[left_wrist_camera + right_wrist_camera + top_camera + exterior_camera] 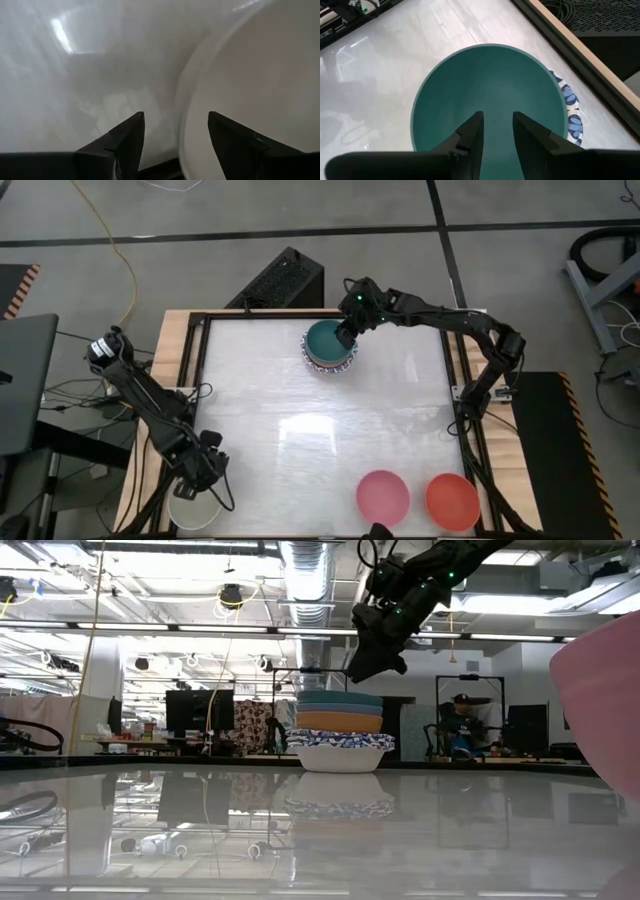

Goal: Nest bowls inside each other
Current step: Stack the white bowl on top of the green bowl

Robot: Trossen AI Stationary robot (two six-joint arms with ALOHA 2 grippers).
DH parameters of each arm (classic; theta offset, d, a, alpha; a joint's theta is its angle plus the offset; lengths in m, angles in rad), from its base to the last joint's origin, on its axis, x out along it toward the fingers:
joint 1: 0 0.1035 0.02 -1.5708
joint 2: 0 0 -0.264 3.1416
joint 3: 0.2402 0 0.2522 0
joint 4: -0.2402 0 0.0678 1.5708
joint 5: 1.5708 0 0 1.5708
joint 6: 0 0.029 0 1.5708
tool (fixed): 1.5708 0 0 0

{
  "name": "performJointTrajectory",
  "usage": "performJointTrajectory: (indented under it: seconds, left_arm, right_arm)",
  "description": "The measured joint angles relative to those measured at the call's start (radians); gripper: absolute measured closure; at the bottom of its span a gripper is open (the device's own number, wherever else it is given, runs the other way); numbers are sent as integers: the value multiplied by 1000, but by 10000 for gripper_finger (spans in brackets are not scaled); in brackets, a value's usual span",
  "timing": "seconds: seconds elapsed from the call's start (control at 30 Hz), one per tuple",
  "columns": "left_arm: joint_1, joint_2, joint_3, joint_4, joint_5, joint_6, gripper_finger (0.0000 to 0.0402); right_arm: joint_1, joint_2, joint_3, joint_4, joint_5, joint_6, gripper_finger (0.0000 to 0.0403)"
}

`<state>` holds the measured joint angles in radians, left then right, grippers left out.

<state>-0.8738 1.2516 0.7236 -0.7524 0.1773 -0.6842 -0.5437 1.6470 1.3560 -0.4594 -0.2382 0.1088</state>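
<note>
A stack of bowls (328, 348) stands at the table's far middle. It has a teal bowl (485, 95) on top, then blue and orange ones, with a white, blue-patterned bowl (340, 748) at the bottom. My right gripper (497, 127) hovers open just above the teal bowl and stays clear of it in the low view (375, 660). At the near left corner my left gripper (175, 130) is open over a cream bowl (260, 75). One finger stands inside the cream bowl's rim (182, 105) and one outside, with a gap to the rim on both sides.
A pink bowl (383, 495) and a red bowl (452, 501) sit by the near edge at the right. The pink bowl also fills the right side of the low view (600, 690). The white tabletop (300, 420) lies between these and the stack.
</note>
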Motion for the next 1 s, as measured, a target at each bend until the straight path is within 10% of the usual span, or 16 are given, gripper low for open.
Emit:
performJointTrajectory:
  seconds: [0.17,0.4,0.53,1.0]
  left_arm:
    - [16,-3,-23,2,21,-11,215]
    - [53,-4,-23,-39,9,29,380]
    - [116,-4,-3,-130,-104,28,394]
    - [344,-4,214,-317,-1281,29,401]
  right_arm:
    - [2,0,0,0,0,16,278]
    - [16,0,0,0,1,21,278]
    - [12,0,0,11,1,23,278]
    - [22,0,0,125,35,43,278]
